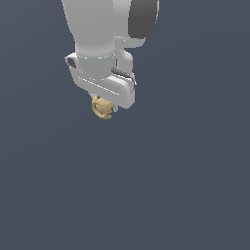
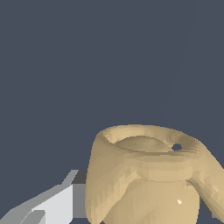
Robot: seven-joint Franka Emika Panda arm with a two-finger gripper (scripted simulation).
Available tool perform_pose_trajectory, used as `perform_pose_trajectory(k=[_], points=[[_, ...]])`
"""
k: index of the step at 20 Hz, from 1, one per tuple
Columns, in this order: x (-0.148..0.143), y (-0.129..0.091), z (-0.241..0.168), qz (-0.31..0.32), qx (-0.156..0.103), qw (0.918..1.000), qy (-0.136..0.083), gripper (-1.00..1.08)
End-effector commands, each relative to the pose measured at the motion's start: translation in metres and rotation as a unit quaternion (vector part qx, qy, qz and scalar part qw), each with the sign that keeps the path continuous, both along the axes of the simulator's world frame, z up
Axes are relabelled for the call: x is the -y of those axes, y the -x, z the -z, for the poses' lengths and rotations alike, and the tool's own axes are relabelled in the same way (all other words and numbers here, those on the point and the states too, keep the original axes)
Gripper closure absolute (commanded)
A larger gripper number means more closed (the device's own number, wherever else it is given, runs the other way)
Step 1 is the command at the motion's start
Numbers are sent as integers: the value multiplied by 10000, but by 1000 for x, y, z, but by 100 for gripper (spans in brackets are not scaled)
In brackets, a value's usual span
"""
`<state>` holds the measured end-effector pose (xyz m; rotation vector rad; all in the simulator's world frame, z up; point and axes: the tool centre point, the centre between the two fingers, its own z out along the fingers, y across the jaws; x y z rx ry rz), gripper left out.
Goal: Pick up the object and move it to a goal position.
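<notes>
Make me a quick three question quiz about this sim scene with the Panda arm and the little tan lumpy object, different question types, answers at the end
1. True or false: the tan lumpy object sits right below the white gripper in the exterior view.
2. Multiple choice: in the wrist view, the object looks like A) a solid cube, B) a hollowed, rimmed form with a small hole, C) a flat disc.
3. Fill in: the background behind everything is plain dark ____-grey.

Key: 1 true; 2 B; 3 blue. The fingers are closed on the object.
</notes>
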<state>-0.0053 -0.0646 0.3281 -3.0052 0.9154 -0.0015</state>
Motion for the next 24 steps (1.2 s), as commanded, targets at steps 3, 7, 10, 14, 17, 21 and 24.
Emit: perform_pose_trajectory(k=[3, 7, 10, 14, 17, 21, 24], points=[[0, 4, -50, 0, -5, 10000, 1, 108], [0, 5, -88, -3, -5, 10000, 1, 108], [0, 6, -110, -3, -5, 10000, 1, 108], [0, 6, -131, -6, -5, 10000, 0, 108], [0, 6, -141, -6, -5, 10000, 0, 108], [0, 5, -149, -6, -5, 10000, 0, 108], [0, 5, -151, -6, -5, 10000, 0, 108]])
